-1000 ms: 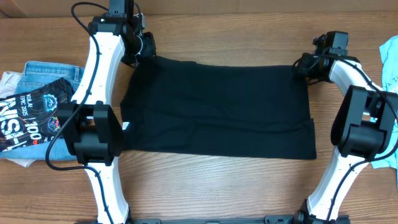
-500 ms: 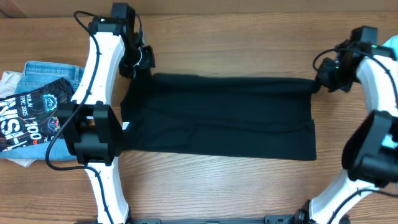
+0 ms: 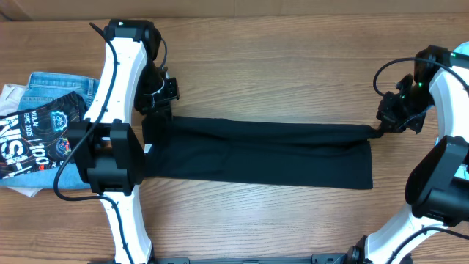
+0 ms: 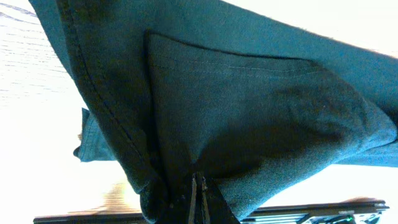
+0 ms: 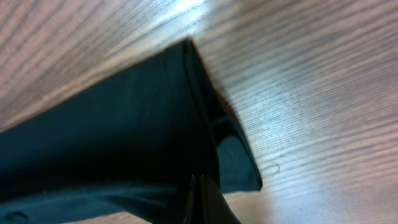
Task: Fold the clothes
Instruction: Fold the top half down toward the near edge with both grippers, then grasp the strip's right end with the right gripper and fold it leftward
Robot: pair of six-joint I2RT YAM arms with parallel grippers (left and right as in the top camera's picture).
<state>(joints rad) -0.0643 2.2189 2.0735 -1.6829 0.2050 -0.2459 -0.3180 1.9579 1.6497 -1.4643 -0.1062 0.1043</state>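
Pile at the far left: you see blue jeans (image 3: pixel 58 84) with a black printed shirt (image 3: pixel 33 136) lying on top of them, at the left edge of the table (image 3: pixel 293 59), apart from the garment you work on.

Left gripper: your left gripper (image 3: pixel 157 101) is at the far-left corner of the black garment (image 3: pixel 264 150). In the left wrist view the fingers are pressed together on a bunch of the dark cloth (image 4: pixel 249 112), which spreads out from the pinch in folds.

Black garment: it lies across the middle of the table as a long, narrow band. Its far edge is stretched between both grippers, and its near edge rests flat on the wood.

Right gripper: your right gripper (image 3: pixel 387 123) is at the far-right corner of the garment. In the right wrist view the fingers are closed on the cloth (image 5: pixel 124 137), and the corner hangs down onto the wood just beside them.
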